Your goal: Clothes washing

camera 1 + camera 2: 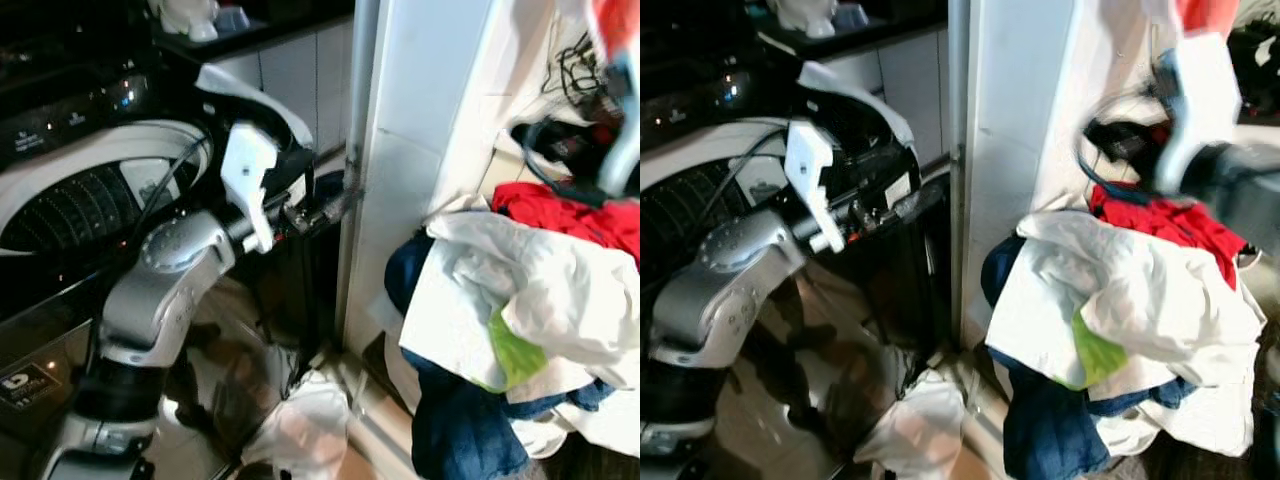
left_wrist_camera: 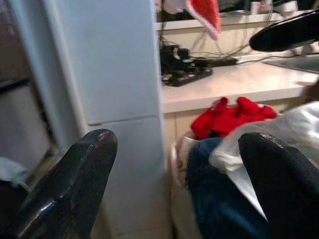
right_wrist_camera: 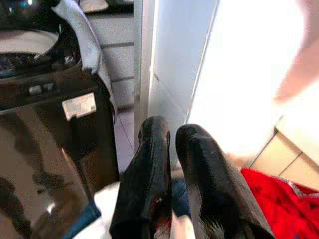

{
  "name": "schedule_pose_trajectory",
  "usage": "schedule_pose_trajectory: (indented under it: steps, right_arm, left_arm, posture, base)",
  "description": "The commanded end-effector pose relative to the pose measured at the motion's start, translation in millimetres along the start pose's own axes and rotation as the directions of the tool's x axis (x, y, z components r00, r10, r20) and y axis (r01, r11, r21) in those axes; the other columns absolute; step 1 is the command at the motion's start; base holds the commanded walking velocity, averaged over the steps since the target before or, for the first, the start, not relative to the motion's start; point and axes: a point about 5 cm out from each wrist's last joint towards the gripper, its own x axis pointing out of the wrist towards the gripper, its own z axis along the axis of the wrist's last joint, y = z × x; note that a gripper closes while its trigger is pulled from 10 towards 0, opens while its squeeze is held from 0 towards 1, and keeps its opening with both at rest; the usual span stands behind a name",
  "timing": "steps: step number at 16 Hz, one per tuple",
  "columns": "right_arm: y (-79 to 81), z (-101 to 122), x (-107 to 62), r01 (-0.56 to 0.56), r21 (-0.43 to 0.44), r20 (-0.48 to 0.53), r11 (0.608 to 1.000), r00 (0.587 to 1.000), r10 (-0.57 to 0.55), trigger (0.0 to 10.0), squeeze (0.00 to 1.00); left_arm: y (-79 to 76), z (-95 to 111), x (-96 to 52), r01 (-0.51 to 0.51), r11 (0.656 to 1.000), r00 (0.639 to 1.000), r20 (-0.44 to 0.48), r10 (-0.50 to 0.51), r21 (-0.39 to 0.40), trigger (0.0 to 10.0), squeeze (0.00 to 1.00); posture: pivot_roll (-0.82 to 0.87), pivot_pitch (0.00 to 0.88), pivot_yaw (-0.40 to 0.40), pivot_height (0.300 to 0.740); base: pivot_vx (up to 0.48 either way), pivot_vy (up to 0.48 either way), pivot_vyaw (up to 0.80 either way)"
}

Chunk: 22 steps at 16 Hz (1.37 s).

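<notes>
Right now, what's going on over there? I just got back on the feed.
The robot stands between a black washing machine and a pile of clothes heaped against the white wall. The left gripper is open and empty, its arm raised beside the machine. The right gripper, fingers closed together, hangs above the pile over a red garment with nothing visibly held. A white piece lies on the floor by the machine.
</notes>
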Motion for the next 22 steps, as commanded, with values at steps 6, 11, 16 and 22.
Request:
schedule_pose_trajectory:
  steps: [6,11,16,22]
  right_arm:
    - [-6.1,-37,-25.3,-0.083,-0.117,-0.27,0.99,0.962,0.049,10.0,1.0]
    - [-13.7,-38,-27.5,-0.074,-0.132,-0.267,0.989,0.963,0.036,10.0,1.0]
    - [-27.3,-47,-26.4,-0.021,-0.117,-0.278,0.993,0.96,-0.012,10.0,1.0]
    - [-38.2,-61,-26.1,0.008,-0.048,-0.282,0.999,0.959,-0.021,10.0,1.0]
  left_arm:
    - [-22.0,-19,-6.5,0.14,0.989,0.988,-0.067,-0.143,-0.038,10.0,0.0]
    - [-23.4,-18,-9.6,0.158,0.985,0.985,-0.064,-0.162,-0.062,10.0,0.0]
    - [-21.6,-18,-9.1,0.149,0.986,0.986,-0.066,-0.154,-0.067,10.0,0.0]
    - [-22.5,-18,-9.9,0.156,0.985,0.984,-0.071,-0.161,-0.075,10.0,0.0]
  posture:
    - [-0.03,0.0,0.057,0.74]
    - [-0.02,0.0,0.048,0.74]
    - [-0.02,0.0,0.05,0.74]
    - [-0.01,0.0,0.05,0.74]
  base:
    - [0.0,0.0,0.0]
    - [0.0,0.0,0.0]
    - [0.0,0.0,0.0]
    - [0.0,0.0,0.0]
